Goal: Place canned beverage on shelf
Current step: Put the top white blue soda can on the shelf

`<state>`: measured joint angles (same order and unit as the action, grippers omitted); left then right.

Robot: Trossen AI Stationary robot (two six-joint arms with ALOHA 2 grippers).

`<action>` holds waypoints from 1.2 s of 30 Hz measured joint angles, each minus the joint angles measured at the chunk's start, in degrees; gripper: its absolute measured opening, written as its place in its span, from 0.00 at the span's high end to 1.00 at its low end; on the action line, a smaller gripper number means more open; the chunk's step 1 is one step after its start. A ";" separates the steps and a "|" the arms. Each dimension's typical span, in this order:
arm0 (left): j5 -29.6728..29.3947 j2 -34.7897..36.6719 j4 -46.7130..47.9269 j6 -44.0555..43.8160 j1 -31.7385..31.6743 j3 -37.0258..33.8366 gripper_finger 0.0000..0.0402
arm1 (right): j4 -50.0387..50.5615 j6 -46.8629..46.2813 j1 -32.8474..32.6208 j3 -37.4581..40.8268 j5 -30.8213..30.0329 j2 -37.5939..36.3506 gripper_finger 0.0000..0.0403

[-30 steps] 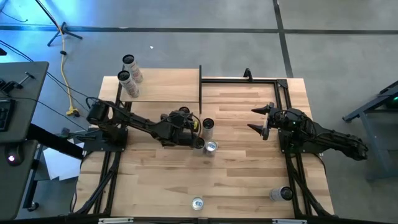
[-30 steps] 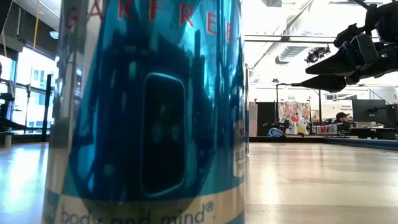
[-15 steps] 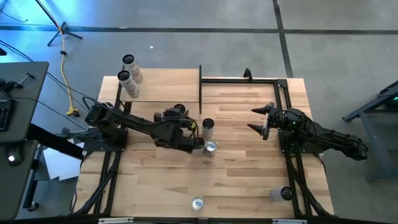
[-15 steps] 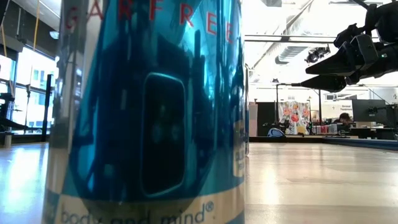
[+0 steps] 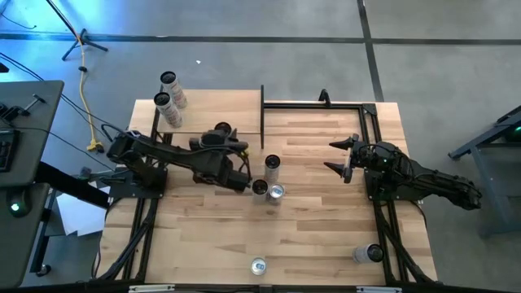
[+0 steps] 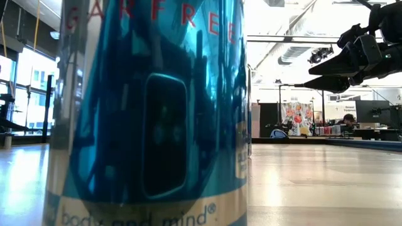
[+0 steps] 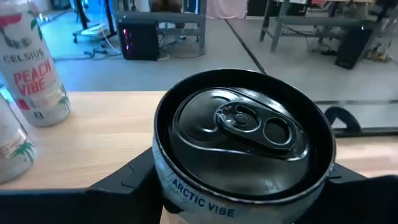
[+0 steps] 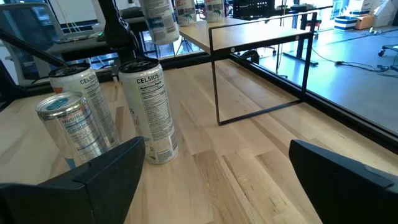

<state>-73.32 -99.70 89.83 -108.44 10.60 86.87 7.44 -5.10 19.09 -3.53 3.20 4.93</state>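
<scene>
We count eight cans: two on the shelf (image 5: 216, 110) at the table's (image 5: 326, 236) far left, three clustered mid-table, one in our left gripper, and two near the front edge, one (image 5: 259, 266) at centre and one (image 5: 367, 254) upright at the right. Our left gripper (image 5: 254, 187) is clamped on an Arctic Vibe can (image 7: 244, 152), beside an upright can (image 5: 272, 166) and another (image 5: 277, 194). Our right gripper (image 5: 338, 156) hangs with fingers wide apart and nothing between them, right of the cluster.
</scene>
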 joint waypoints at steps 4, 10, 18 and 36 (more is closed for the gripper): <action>-0.38 1.43 0.11 0.30 -2.21 -0.69 0.45 | 0.00 0.01 0.02 0.00 0.00 -0.03 0.04; -0.87 4.44 0.21 5.40 -5.79 -0.69 0.45 | 0.00 0.01 0.01 0.01 0.00 -0.03 0.04; 0.28 6.77 0.16 8.47 -12.09 -0.69 0.45 | 0.00 0.00 0.02 0.00 0.00 -0.03 0.04; 1.32 6.61 -0.55 7.07 -24.94 -0.69 0.45 | -0.02 0.01 0.00 0.00 0.00 -0.03 0.04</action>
<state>-72.00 -93.09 89.28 -101.37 -14.34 86.17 7.42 -5.10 19.09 -3.53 3.20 4.91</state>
